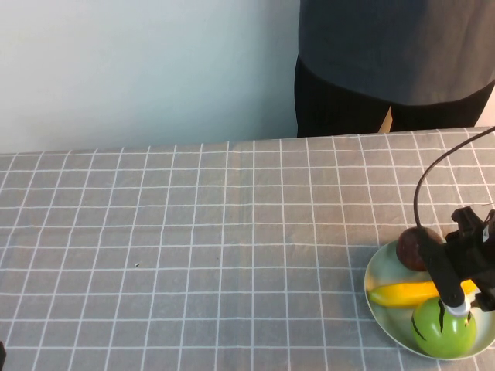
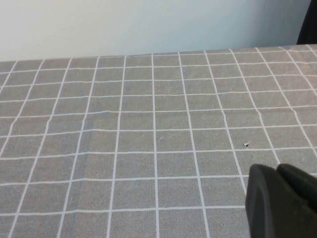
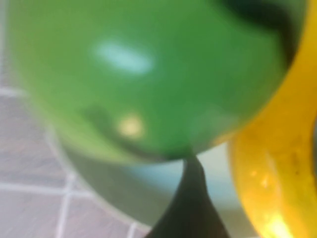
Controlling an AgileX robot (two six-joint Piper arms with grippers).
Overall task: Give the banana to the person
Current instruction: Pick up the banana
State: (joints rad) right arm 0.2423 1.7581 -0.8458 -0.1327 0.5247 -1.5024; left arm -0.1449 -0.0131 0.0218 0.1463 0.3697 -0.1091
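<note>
While left gripper (image 2: pixel 285 201) parks (jaws unclear), right gripper (image 1: pixel 458 305), jaws unclear, meets glossy curved banana (image 1: pixel 406 294).

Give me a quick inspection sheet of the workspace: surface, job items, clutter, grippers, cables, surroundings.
Surface: grey checked tablecloth, flat.
Job's things: banana lies on the plate, between two round fruits; person stands at the far edge.
Clutter: green fruit and dark red fruit on the same plate.
Grippers: right gripper low over the plate at the banana; left gripper high above bare cloth.
Cables: black cable arcs to the right arm.
Surroundings: pale wall.
</note>
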